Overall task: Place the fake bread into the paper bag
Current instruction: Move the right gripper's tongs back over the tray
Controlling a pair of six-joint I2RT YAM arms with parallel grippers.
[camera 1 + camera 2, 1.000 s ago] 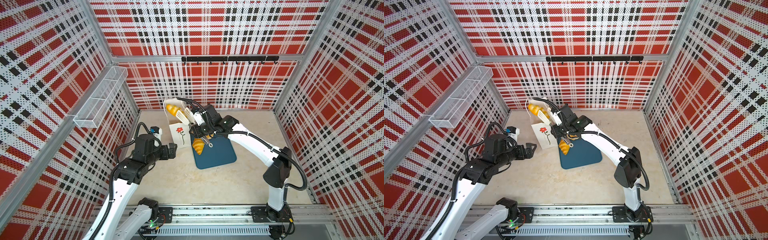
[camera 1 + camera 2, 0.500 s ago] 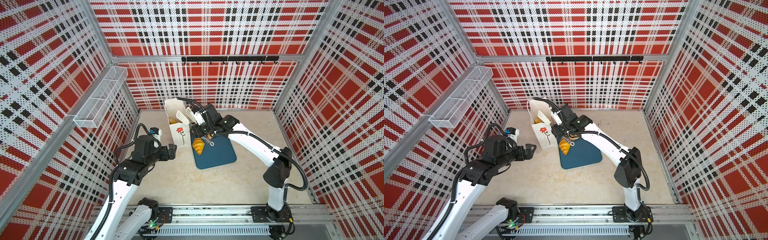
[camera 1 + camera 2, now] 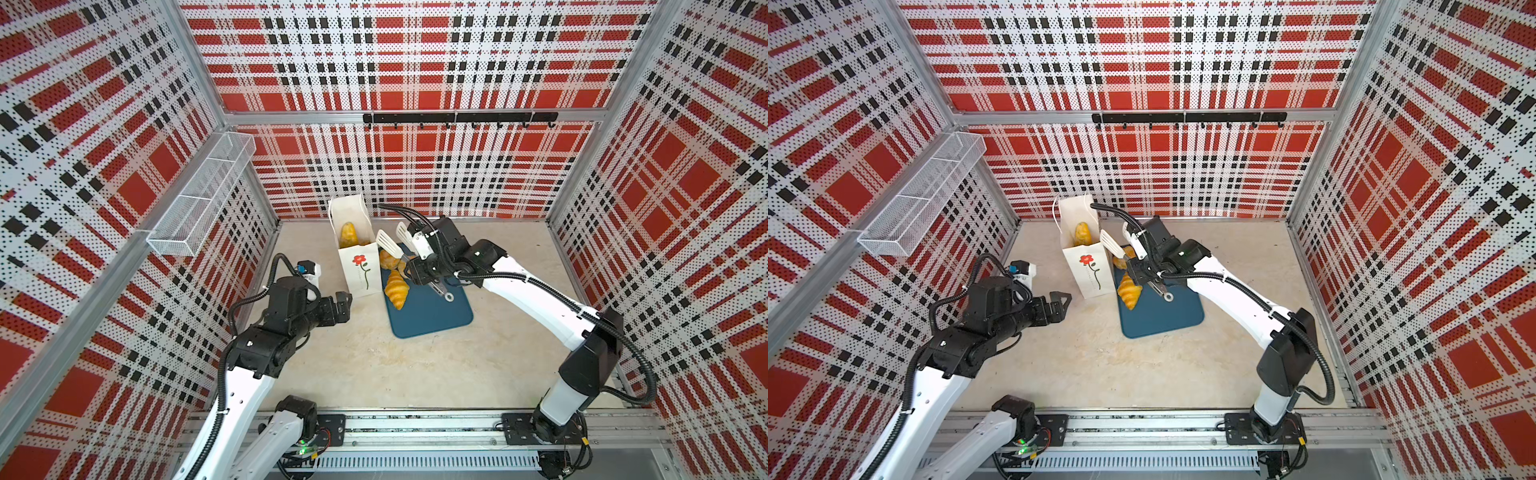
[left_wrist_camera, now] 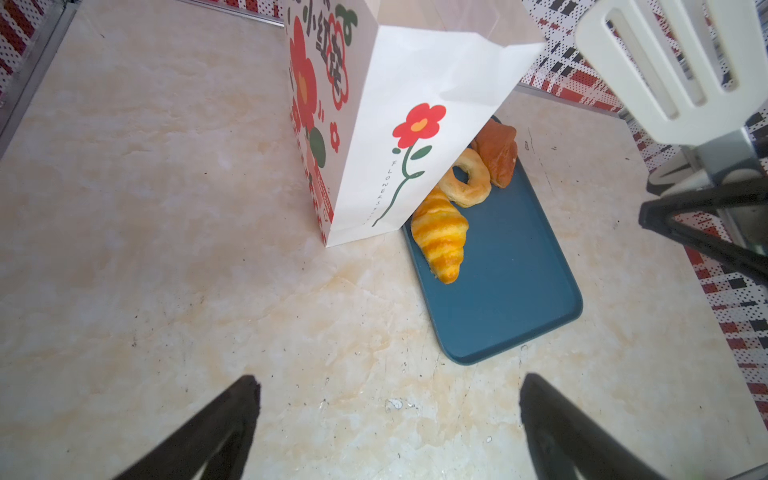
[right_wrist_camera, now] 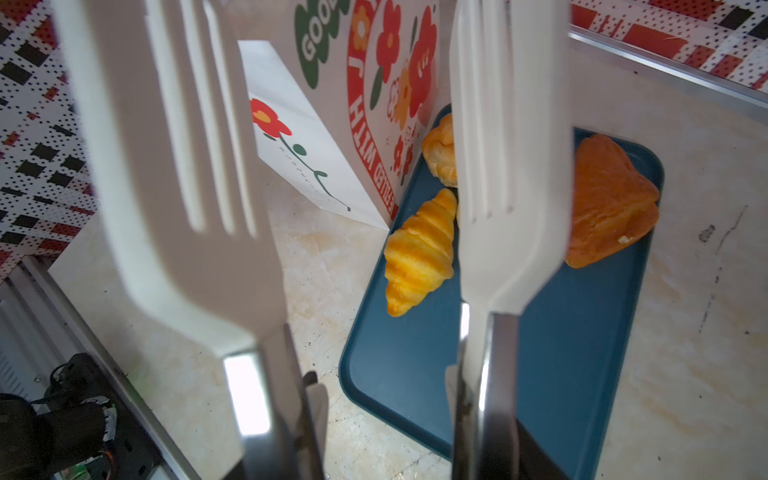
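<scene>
Paper bag (image 4: 415,75) partly hides the ring doughnut (image 4: 478,192).

Upright paper bag (image 3: 359,274), fake bread (image 3: 395,289) beside it

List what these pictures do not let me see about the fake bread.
- Inside the tall white paper bag: both top views show one yellow pastry; the walls hide any beneath.
- Pale ring doughnut: in the right wrist view, the white slotted tongs mostly cover it.
</scene>
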